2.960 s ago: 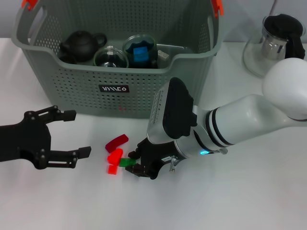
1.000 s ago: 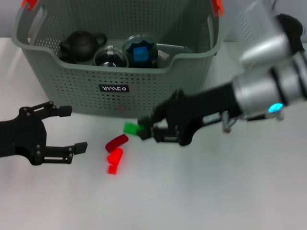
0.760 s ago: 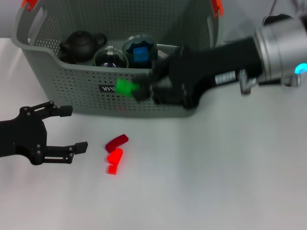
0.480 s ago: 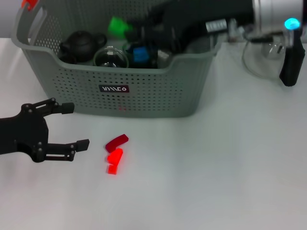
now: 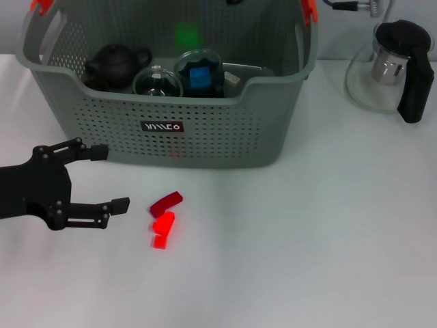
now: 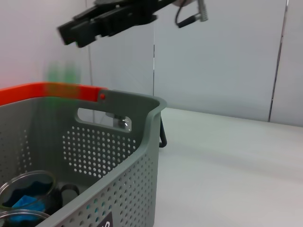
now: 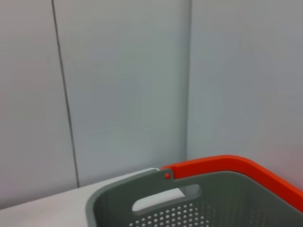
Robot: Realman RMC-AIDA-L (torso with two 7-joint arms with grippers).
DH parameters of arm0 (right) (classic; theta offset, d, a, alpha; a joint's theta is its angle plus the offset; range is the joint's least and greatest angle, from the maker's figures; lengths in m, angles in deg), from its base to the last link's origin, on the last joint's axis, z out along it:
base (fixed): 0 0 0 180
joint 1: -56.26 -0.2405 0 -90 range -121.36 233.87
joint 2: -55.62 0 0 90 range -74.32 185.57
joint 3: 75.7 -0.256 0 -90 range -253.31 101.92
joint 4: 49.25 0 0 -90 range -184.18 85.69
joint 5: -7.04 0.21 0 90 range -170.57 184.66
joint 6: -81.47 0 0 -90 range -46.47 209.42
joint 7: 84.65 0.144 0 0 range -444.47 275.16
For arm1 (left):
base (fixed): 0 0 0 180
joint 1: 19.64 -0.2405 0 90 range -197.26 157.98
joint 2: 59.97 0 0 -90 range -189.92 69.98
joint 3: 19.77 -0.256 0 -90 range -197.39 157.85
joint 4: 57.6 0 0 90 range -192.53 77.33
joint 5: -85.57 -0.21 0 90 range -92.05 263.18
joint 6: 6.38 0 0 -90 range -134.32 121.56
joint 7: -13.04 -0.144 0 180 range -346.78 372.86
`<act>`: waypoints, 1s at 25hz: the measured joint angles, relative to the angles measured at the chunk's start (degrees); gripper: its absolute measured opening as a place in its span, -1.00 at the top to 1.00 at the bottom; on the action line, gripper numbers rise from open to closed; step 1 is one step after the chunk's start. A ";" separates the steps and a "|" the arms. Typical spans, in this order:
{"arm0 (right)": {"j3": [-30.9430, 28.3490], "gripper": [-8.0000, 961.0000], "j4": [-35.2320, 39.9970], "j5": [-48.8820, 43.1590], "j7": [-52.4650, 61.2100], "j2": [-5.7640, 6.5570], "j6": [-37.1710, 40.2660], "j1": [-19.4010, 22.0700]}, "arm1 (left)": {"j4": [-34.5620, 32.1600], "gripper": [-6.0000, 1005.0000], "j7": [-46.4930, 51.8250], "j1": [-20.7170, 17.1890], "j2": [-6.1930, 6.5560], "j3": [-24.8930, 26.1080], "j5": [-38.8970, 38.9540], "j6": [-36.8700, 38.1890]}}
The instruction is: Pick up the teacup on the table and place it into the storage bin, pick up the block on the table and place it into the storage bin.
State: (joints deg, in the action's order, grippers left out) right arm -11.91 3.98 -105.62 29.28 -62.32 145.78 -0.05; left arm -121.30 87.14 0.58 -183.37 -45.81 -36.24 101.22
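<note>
A green block (image 5: pixel 186 34) shows as a blur in mid-air inside the storage bin (image 5: pixel 205 130), free of any gripper. In the left wrist view the same green blur (image 6: pixel 61 75) hangs below my right gripper (image 6: pixel 75 30), which is open above the bin's orange handle (image 6: pixel 52 90). In the head view the right gripper is almost wholly past the top edge. Two glass teacups (image 5: pixel 158 83) sit in the bin, one holding a blue block (image 5: pixel 200 75). Red blocks (image 5: pixel 164 221) lie on the table in front of the bin. My left gripper (image 5: pixel 106 179) rests open to their left.
A black teapot (image 5: pixel 116 65) sits in the bin's left part. A glass teapot with a black handle (image 5: pixel 392 65) stands on the table at the back right. The white table (image 5: pixel 307 260) stretches out in front and to the right.
My right gripper carried the green block from the table up over the bin, let it go and rose out of the head view. The left gripper barely moved.
</note>
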 joint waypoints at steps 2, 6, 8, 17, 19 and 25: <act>0.23 0.41 -0.25 -1.20 -0.11 -0.20 -0.94 -0.68 | 0.00 -0.92 0.07 0.00 0.00 0.11 0.00 0.12; 0.33 0.02 0.68 -2.32 -0.01 -0.53 -1.06 -0.93 | -0.02 -0.92 0.16 0.00 0.00 0.26 0.26 0.61; -0.14 -0.19 2.49 -1.28 -0.32 -0.64 0.15 0.18 | -0.10 -0.92 0.16 0.00 0.00 0.30 0.34 0.79; -2.84 -0.70 9.47 15.66 -9.17 -0.69 19.97 12.28 | -0.55 -0.92 0.02 -0.01 0.09 -0.06 0.35 1.57; -3.22 -0.75 9.91 16.54 -11.10 -0.81 24.22 15.31 | -0.58 -0.92 -0.22 0.05 0.09 -0.27 0.24 1.69; -2.94 -0.75 9.97 16.21 -17.09 -1.66 35.30 23.95 | -1.77 -0.92 -1.33 0.48 0.26 -0.37 -0.20 3.87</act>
State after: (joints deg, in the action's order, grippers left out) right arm -14.85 13.95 -89.41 12.19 -63.99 181.08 23.90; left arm -123.08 85.81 1.06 -183.10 -46.18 -36.44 105.09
